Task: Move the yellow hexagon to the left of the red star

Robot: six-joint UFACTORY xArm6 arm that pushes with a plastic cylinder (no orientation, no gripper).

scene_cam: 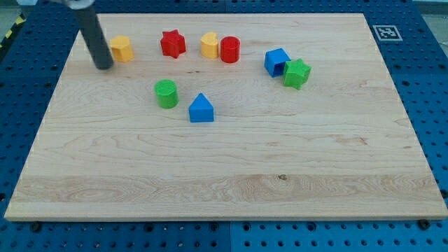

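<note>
While my tip has no jaws, yellow hexagon touching its right, left of red star.

Seven blocks: two yellow, two red, a star and a cylinder, two green, two blue... noEight small plastic blocks, two of each colour: two yellow blocks, two red blocks, two green blocks, two blue blocks

1. The yellow hexagon is found flat on the desk, near the view's top left, well to the left of the red star.
2. The red star is found flat near the view's top, apart from the hexagon, points intact.
</note>
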